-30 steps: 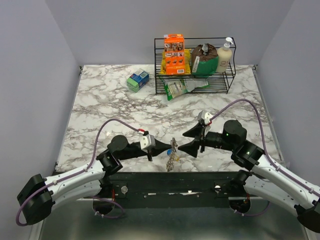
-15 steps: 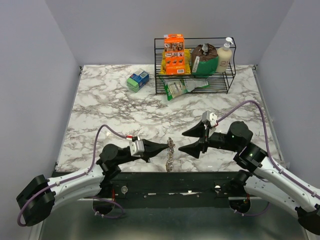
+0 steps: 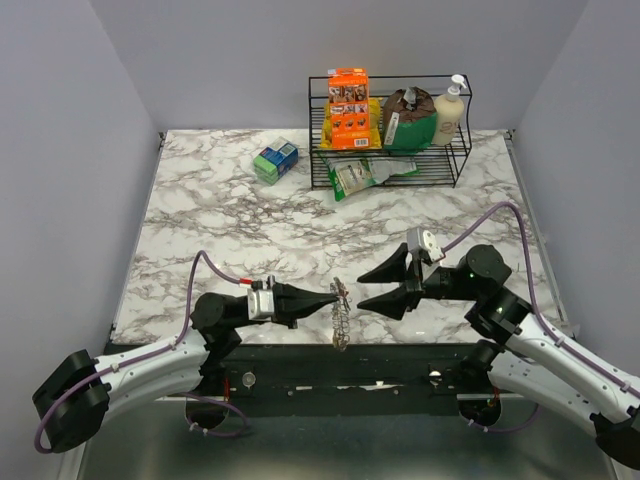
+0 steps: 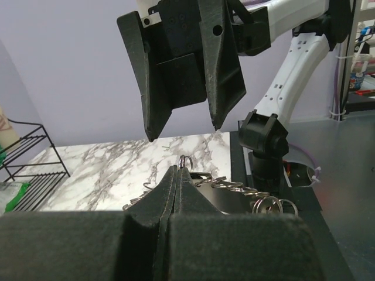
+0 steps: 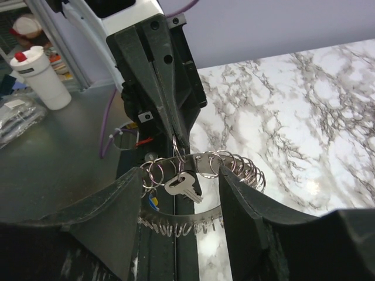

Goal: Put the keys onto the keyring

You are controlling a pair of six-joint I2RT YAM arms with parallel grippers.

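Pinching one small ring of the keyring (image 3: pixel 341 322) between fingertips pressed flat together, the left gripper (image 3: pixel 333 297) holds the beaded loop up at the near edge of the marble surface (image 3: pixel 220 200). The rest of the loop drapes down toward that edge. In the right wrist view a silver key (image 5: pixel 185 187) hangs from the loop just beside the pinched spot. The right gripper (image 3: pixel 360 291) faces the left one tip to tip, very near but apart from the keyring — its jaws are spread wide, holding nothing.
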